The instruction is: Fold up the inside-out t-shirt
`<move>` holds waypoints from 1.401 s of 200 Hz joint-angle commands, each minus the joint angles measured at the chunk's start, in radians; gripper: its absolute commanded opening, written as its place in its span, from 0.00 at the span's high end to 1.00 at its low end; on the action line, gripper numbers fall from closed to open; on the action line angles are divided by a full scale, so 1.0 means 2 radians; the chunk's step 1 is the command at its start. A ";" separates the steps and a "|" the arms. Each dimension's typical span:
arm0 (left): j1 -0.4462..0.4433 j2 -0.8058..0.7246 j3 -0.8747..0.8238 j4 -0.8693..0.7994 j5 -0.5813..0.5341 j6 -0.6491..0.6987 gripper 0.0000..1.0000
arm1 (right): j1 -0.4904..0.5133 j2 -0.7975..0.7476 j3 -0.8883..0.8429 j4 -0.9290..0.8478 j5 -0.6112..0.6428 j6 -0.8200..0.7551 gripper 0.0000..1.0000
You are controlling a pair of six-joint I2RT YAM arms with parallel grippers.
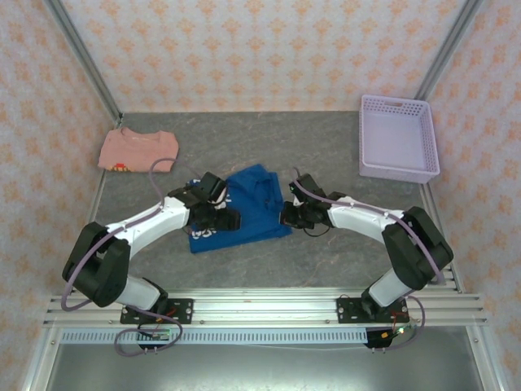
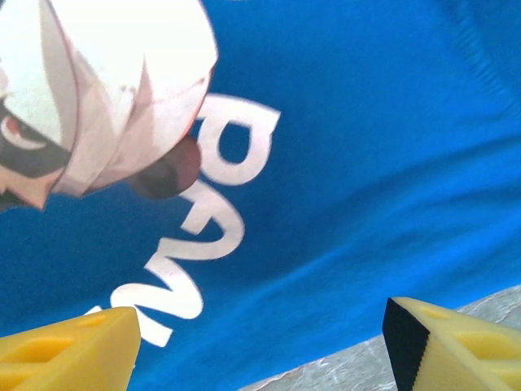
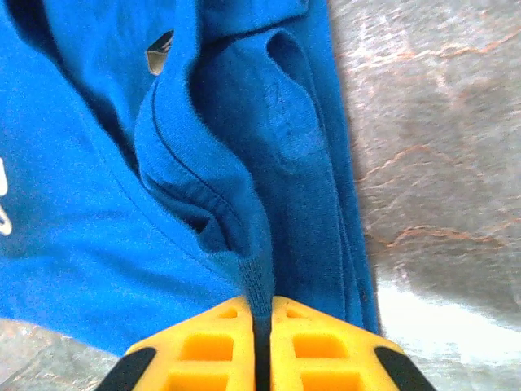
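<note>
The inside-out t-shirt (image 1: 248,208) is royal blue and lies bunched in the middle of the grey table, between the two arms. My right gripper (image 3: 262,314) is shut on a ribbed edge of the t-shirt (image 3: 244,179) at its right side, the cloth pinched between the yellow fingers (image 3: 212,342). My left gripper (image 2: 260,334) stands open just over the shirt's near edge, with white lettering (image 2: 203,236) and blue cloth (image 2: 366,147) below it and nothing between its fingers (image 2: 73,350). In the top view the left gripper (image 1: 224,218) is over the shirt's left part and the right gripper (image 1: 287,215) at its right edge.
A salmon-pink shirt (image 1: 137,151) lies folded at the back left. A lilac plastic basket (image 1: 398,138) stands at the back right. Bare grey table (image 1: 326,147) lies behind and in front of the blue shirt.
</note>
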 commanded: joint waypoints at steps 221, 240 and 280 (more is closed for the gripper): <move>-0.024 0.016 -0.031 0.034 -0.003 0.040 0.20 | -0.060 0.236 0.319 -0.044 0.064 -0.107 0.90; -0.030 0.021 -0.031 0.037 0.000 0.042 0.20 | -0.065 0.244 0.330 -0.058 0.066 -0.113 0.90; -0.054 0.040 -0.026 0.047 0.022 0.049 0.20 | -0.073 0.297 0.388 -0.104 0.076 -0.122 0.86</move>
